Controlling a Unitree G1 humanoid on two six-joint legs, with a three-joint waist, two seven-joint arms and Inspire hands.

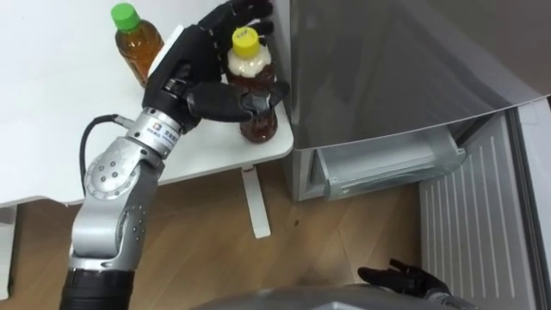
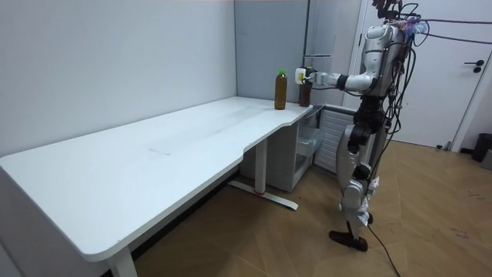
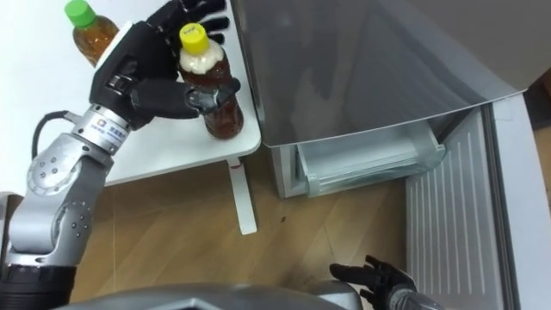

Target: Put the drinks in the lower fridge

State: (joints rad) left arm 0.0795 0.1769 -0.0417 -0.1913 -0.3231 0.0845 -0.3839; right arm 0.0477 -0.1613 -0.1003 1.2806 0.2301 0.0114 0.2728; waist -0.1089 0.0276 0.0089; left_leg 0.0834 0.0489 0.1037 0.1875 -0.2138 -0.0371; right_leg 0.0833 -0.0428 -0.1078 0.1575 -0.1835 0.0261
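Left hand (image 1: pixel 202 82) wraps the yellow-capped bottle (image 1: pixel 255 95) standing on the table (image 1: pixel 60 103).

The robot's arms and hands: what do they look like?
The left arm is built of rounded silver-grey shells, with a round joint cover dotted with small holes. A black cable loops out beside the forearm, and a white printed band rings the wrist. The left hand is black, with a white plate on its back. The right hand is black too.
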